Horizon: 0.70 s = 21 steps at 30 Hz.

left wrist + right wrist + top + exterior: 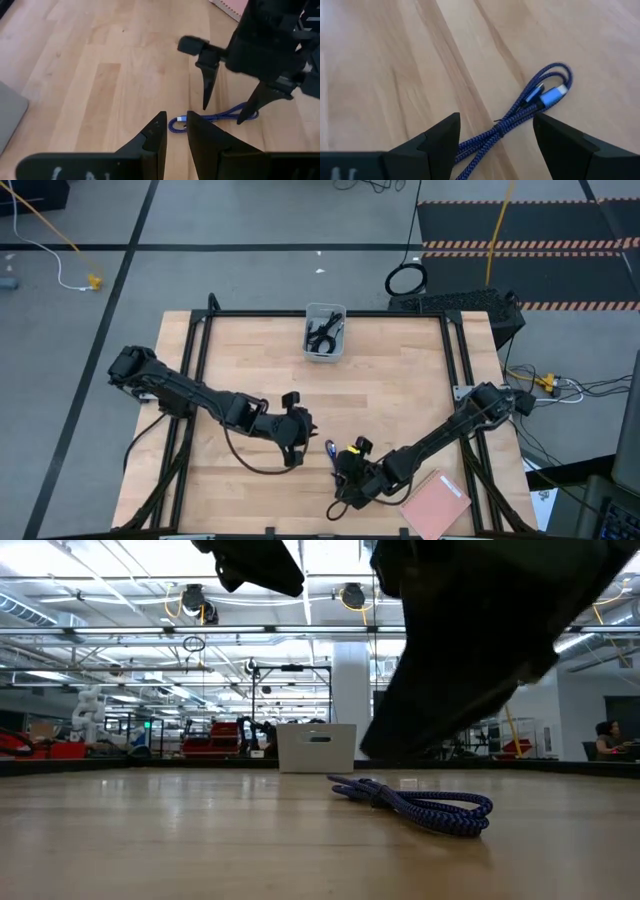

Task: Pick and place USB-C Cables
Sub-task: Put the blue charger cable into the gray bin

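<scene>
A blue-purple braided USB-C cable [330,448] lies folded in a loose bundle on the wooden table, also seen as the cable [530,107], the cable [220,114] and the cable [420,807]. My right gripper [495,125] hovers over it, open, with one finger on each side of the bundle and not touching it; it also shows as the right gripper [224,110]. My left gripper [176,117] waits just left of the cable, open by a narrow gap. Black cables [323,333] lie coiled inside a small light-grey bin [310,345] near the far edge.
A pink notebook [435,502] lies at the near right corner of the table. The bin [316,748] stands far behind the cable, with bare wood between them. The two grippers stand close together by the near edge. A black frame rims the table.
</scene>
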Available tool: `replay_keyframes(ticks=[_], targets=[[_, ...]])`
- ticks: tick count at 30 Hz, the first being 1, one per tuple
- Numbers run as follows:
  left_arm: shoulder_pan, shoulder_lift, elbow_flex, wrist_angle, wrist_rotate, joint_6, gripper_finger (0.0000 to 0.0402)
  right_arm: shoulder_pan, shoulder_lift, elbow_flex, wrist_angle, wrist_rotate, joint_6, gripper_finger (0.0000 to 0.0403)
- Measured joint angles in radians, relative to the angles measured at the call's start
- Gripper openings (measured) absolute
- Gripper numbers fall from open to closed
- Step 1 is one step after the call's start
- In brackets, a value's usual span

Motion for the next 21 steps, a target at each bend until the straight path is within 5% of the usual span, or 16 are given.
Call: replay_keyframes(ticks=[12,21], targets=[[0.0,0.0,0.0,-0.004,-0.001,0.023,0.0076,-0.046,0.039,0.005,-0.1,-0.005,-0.042,0.024],[0.004,0.0,0.0,-0.005,-0.001,0.081,0.0076,-0.084,0.038,0.008,-0.171,-0.032,-0.149,0.0176]])
